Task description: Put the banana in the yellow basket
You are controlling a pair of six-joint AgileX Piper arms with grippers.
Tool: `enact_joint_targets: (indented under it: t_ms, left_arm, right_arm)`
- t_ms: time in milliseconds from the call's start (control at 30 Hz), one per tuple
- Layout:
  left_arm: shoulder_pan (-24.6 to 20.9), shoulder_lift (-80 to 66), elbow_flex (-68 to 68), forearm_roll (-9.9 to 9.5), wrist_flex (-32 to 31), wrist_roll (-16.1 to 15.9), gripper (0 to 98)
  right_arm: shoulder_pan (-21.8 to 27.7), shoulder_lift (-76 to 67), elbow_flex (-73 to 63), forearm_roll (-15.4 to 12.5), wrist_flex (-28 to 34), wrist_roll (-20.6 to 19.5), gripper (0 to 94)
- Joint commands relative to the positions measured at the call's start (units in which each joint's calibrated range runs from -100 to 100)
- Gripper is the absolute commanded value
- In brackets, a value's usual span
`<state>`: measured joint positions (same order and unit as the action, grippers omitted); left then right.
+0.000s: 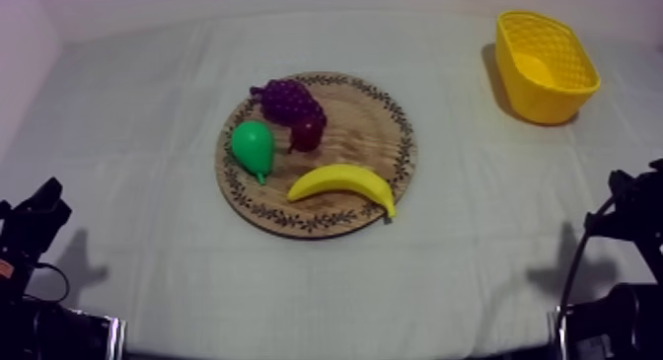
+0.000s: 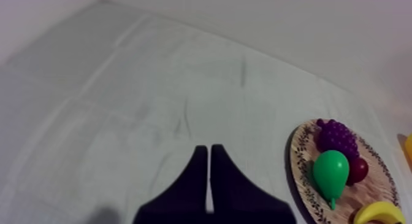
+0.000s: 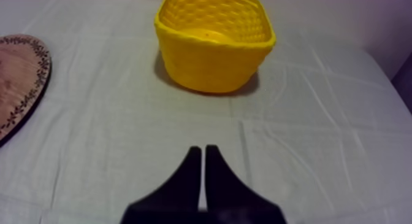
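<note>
A yellow banana (image 1: 342,182) lies on the front right part of the round wooden board (image 1: 373,127), at the middle of the table. The yellow basket (image 1: 546,66) stands empty at the back right, well apart from the board. My left gripper (image 1: 44,201) rests low at the left, shut on nothing; its fingers (image 2: 209,154) lie together over bare cloth, with the board (image 2: 303,154) and the banana's end (image 2: 380,212) off to its side. My right gripper (image 1: 631,191) is held up above the table at the right, also shut (image 3: 203,154), pointing toward the basket (image 3: 213,42).
On the board with the banana are a green pear (image 1: 254,147), a bunch of purple grapes (image 1: 288,100) and a small red fruit (image 1: 307,135). The board's rim (image 3: 18,79) lies beside the right gripper's path. Bare cloth separates the board from the basket.
</note>
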<state>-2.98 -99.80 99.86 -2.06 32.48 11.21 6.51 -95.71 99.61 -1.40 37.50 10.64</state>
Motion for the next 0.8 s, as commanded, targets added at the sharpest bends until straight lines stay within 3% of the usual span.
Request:
enact_joint_targets:
  t_ms: [0, 433, 767]
  left_arm:
    - [-0.03, -0.03, 0.03, -0.01, 0.02, 0.0, 0.1]
    - [-0.03, -0.03, 0.03, -0.01, 0.02, 0.05, 0.1]
    - [-0.03, -0.03, 0.03, -0.01, 0.02, 0.05, 0.1]
  right_arm:
    - [-4.29, 0.04, 0.17, 0.65, 0.89, -11.06, 2.3]
    - [-4.81, 0.04, 0.17, 0.65, 0.89, -13.38, 1.5]
    - [-6.21, 0.73, 0.1, 1.49, 0.22, -7.89, 0.5]
